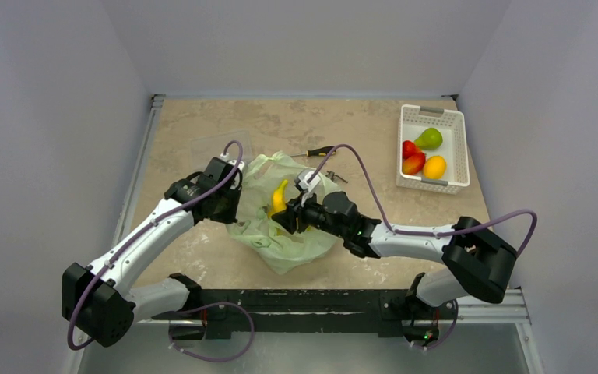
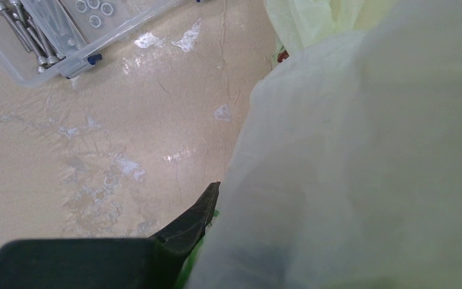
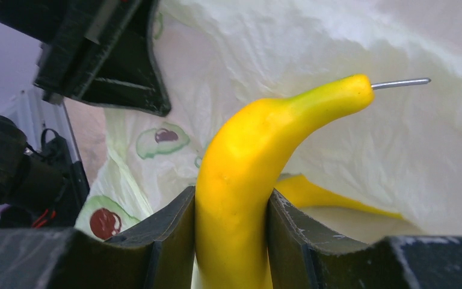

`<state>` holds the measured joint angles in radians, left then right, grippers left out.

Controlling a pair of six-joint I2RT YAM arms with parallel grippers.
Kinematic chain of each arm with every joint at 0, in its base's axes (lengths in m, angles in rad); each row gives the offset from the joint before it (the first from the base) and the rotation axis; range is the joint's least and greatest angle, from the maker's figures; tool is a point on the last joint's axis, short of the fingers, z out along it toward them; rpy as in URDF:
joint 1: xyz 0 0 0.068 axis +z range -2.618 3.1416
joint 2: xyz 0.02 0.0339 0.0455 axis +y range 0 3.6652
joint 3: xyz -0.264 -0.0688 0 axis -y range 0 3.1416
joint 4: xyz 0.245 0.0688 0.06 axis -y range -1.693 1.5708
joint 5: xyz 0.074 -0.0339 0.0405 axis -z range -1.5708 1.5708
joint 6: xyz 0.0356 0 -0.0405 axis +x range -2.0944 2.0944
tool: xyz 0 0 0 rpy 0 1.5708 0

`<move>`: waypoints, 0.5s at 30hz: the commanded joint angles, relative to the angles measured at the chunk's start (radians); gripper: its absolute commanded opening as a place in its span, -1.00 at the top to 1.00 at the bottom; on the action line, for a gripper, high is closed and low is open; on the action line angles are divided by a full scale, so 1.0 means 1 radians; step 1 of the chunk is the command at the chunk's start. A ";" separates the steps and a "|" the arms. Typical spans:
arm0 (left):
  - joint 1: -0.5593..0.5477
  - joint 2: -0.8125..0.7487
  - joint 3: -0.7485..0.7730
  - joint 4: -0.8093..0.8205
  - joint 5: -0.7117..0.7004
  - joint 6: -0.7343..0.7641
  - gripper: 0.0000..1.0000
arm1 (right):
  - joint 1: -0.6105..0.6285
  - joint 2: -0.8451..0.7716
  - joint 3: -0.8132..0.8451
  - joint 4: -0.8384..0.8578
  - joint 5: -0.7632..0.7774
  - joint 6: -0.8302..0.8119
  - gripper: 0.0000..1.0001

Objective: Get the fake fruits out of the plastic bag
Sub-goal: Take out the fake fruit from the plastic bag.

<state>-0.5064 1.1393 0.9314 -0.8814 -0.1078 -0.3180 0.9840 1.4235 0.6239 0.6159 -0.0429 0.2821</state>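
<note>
Up close the plastic bag (image 2: 361, 150) is a pale blur hiding one left jaw; the banana (image 3: 240, 180) is cut off below the right jaws.

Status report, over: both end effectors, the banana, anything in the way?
Right end effector shut on banana, in mouth of plastic bag. Left end effector at bag's left edge, grip hidden by film. Bag film close around banana.
</note>
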 commanded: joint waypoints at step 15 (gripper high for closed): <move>-0.004 -0.001 0.020 0.006 0.013 0.011 1.00 | 0.005 -0.087 0.201 0.155 0.036 0.022 1.00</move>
<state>-0.5064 1.1397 0.9314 -0.8814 -0.0975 -0.3180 0.9867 1.4178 0.7677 0.7788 -0.0586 0.3355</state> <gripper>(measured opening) 0.005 0.388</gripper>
